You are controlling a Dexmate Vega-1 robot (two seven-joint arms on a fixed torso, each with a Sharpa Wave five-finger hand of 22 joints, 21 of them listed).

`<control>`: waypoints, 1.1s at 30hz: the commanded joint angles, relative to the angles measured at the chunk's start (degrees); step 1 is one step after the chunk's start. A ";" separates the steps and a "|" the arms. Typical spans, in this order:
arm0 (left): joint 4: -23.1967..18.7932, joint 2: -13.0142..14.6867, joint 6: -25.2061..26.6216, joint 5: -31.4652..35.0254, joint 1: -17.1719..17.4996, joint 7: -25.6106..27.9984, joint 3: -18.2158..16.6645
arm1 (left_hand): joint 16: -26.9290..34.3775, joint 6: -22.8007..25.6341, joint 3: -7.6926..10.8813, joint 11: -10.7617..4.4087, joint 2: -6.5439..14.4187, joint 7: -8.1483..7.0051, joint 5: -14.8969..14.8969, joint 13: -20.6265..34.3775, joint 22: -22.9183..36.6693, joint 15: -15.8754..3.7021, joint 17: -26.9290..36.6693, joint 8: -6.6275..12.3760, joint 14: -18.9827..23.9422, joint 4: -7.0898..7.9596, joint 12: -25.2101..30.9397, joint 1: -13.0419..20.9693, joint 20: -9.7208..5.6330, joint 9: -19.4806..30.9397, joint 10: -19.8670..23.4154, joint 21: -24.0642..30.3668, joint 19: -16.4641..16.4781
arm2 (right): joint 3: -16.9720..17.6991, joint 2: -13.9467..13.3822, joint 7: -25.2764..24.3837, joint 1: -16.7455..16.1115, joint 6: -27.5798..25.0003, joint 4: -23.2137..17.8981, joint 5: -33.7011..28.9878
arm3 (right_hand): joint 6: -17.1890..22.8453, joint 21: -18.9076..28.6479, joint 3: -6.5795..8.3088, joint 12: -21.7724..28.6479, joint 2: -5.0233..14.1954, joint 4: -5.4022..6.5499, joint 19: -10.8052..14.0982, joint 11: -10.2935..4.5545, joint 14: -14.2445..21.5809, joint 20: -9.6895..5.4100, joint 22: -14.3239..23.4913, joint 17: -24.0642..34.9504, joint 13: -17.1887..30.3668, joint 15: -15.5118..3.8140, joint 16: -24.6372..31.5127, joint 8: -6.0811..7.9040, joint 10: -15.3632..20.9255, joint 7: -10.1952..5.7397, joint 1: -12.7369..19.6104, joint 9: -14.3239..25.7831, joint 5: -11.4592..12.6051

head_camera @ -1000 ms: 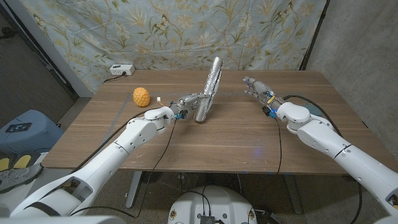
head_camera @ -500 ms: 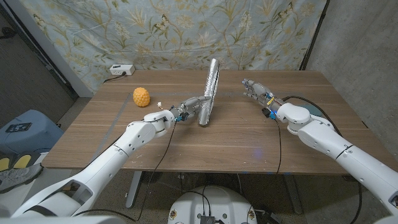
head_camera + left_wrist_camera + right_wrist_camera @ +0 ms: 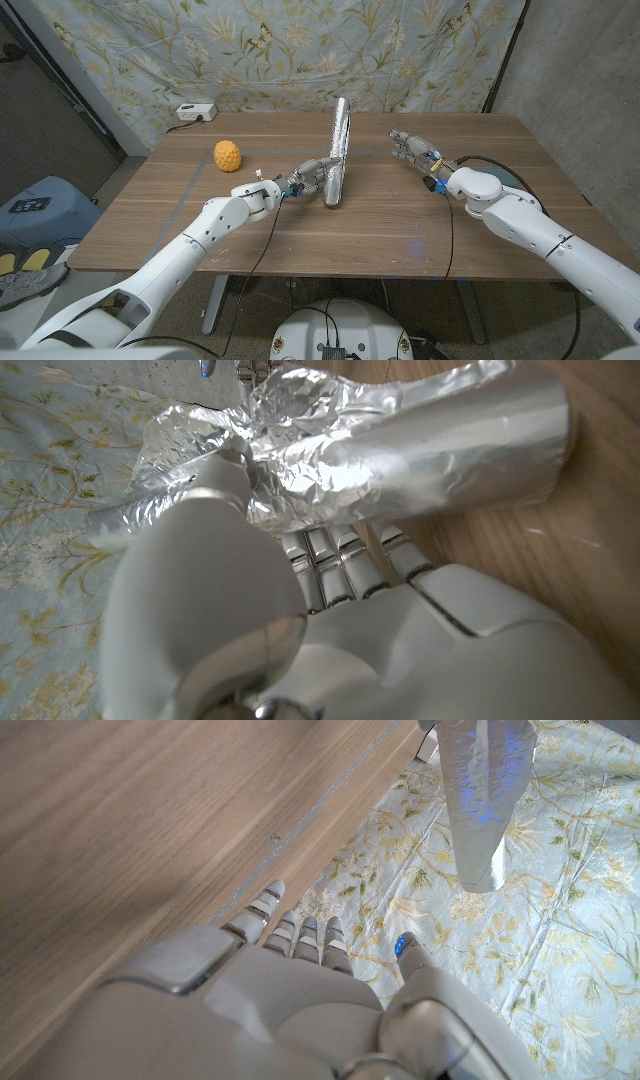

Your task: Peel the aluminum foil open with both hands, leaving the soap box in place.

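Note:
A long foil-wrapped package (image 3: 338, 150) is held in the air over the middle of the table, pointing away towards the back. Foil covers it all, so I cannot see a soap box. My left hand (image 3: 305, 174) grips its near part from the left. In the left wrist view the thumb (image 3: 215, 490) presses on crumpled foil (image 3: 400, 445) with the fingers behind it. My right hand (image 3: 412, 146) hovers to the right of the package, apart from it, fingers stretched out and holding nothing. The right wrist view shows that hand (image 3: 300, 990) with the foil package (image 3: 483, 790) well beyond its fingertips.
A yellow-orange pineapple-shaped fruit (image 3: 228, 155) lies at the table's back left. A white power strip (image 3: 195, 113) sits at the far left corner. A floral cloth (image 3: 300, 50) hangs behind the wooden table (image 3: 400, 230).
The foil package has turned from slanting to pointing nearly straight away towards the back, its near end shifting right and nearer with my left hand. The right hand has barely moved.

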 commanded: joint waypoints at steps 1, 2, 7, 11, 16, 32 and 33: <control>-1.15 0.97 2.20 -3.67 0.79 -0.52 -0.69 | -0.22 1.59 0.94 -0.23 4.32 1.70 0.45 0.85 0.27 0.27 0.08 10.95 -0.05 0.59 0.00 1.30 0.16 1.16 3.85 0.21 -0.19 | 0.26 -0.73 -0.05 -0.75 -0.35 -1.27 -0.08 | 0.01 0.36 -0.01 0.03 0.91 -0.27 -0.03 -0.08 -0.42 -4.34 0.10 0.19 0.28 -1.12 0.37 0.08 -0.68 0.22 0.91 0.31 -0.10; -1.25 1.09 2.48 -4.10 0.89 -0.59 -0.80 | -0.25 1.52 0.96 -0.13 4.37 1.76 0.49 0.83 0.27 0.33 0.10 10.92 -0.11 0.57 -0.08 1.33 0.19 1.16 3.71 0.22 -0.21 | 0.23 -0.78 -0.01 -0.84 -0.18 -1.32 -0.19 | 0.03 0.36 -0.02 0.03 0.92 -0.27 -0.03 -0.08 -0.42 -4.37 0.10 0.20 0.28 -1.12 0.37 0.09 -0.67 0.21 0.91 0.31 -0.10; -2.42 1.89 3.48 -5.74 1.58 -0.45 -1.37 | -0.33 1.42 0.92 -0.03 4.44 1.93 0.60 0.56 0.28 0.48 0.17 10.85 -0.22 0.64 -0.39 1.19 0.33 1.14 3.49 0.25 -0.32 | 0.45 -1.18 -0.24 -1.62 -0.67 -2.41 0.18 | 0.07 0.36 -0.04 0.04 0.96 -0.31 -0.04 -0.05 -0.43 -4.38 0.10 0.21 0.28 -1.15 0.39 0.10 -0.66 0.20 0.95 0.31 -0.11; -3.58 2.60 4.25 -6.98 2.16 0.06 -1.86 | -0.49 1.41 1.07 0.05 4.54 1.91 0.73 0.45 0.29 0.53 0.10 10.80 -0.31 0.57 -0.55 1.29 0.46 1.08 3.39 0.28 -0.38 | 0.59 -1.61 -0.55 -2.15 -1.09 -3.38 0.18 | 0.04 0.37 -0.01 0.04 0.99 -0.40 -0.03 -0.05 -0.43 -4.39 0.10 0.19 0.28 -1.14 0.38 0.09 -0.67 0.25 1.05 0.32 -0.11; -4.82 3.63 5.51 -9.27 3.12 0.38 -2.73 | -0.58 1.59 1.14 0.09 4.56 2.00 0.86 0.32 0.30 0.64 0.02 10.84 -0.17 0.58 -0.65 1.23 0.50 1.06 3.47 0.32 -0.43 | 0.89 -2.12 -1.04 -2.83 -1.46 -4.56 0.18 | 0.03 0.37 -0.05 0.04 1.03 -0.43 -0.02 -0.03 -0.45 -4.38 0.10 0.22 0.28 -1.16 0.40 0.09 -0.70 0.29 1.07 0.32 -0.13; -6.08 5.70 6.84 -13.60 4.80 -0.15 -3.86 | -1.01 1.33 1.30 0.49 4.59 2.39 1.30 -0.71 0.32 1.03 -0.11 10.66 -0.38 0.63 -1.67 0.94 0.84 1.02 3.18 0.50 -0.52 | 1.20 -3.14 -2.21 -4.54 -3.09 -7.31 0.41 | -0.04 0.40 -0.14 0.05 1.11 -0.55 0.06 -0.07 -0.43 -4.38 0.10 0.27 0.28 -1.02 0.47 0.07 -0.71 0.32 1.16 0.32 -0.19; -6.08 5.75 6.74 -13.76 4.91 -0.23 -3.94 | -1.05 1.48 1.30 0.58 4.51 2.29 1.33 -0.83 0.32 1.00 -0.18 10.71 -0.29 0.64 -1.71 0.85 0.83 1.00 3.34 0.51 -0.53 | 1.25 -3.18 -2.21 -4.65 -3.22 -7.50 0.58 | -0.03 0.40 -0.14 0.04 1.11 -0.55 0.06 -0.02 -0.42 -4.37 0.09 0.27 0.28 -1.01 0.48 0.08 -0.74 0.30 1.17 0.32 -0.19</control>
